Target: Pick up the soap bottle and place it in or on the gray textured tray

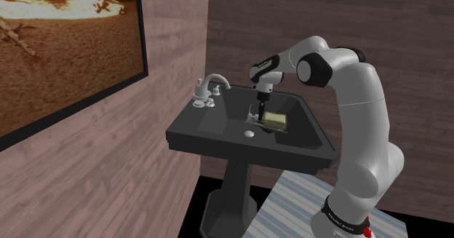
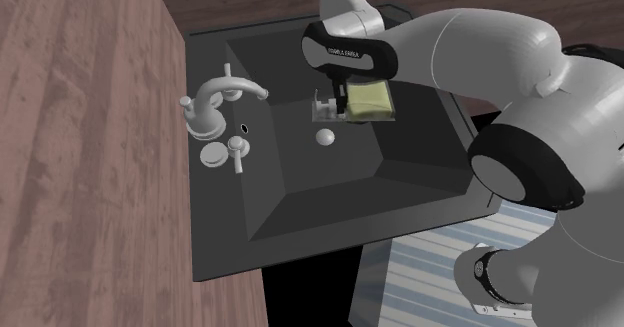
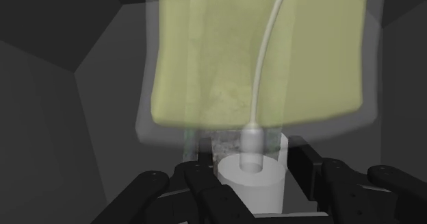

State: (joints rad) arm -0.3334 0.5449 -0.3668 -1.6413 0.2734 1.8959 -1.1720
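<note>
— Yellow-green fill, clear shell: soap bottle location?
— Inside the dark sink basin. Second exterior view: faucet at nine o'clock from it, well apart; drain at eight o'clock, near.
— Hand state?
— My hand is clamped on the soap bottle's white neck collar. Wrist view shows black fingers pressed to both sides, dip tube running away inside the body.
— Shoulder view?
— Hand points down into the basin; soap bottle at four o'clock from it, touching. Whether it rests on the basin floor, I cannot tell.
</note>
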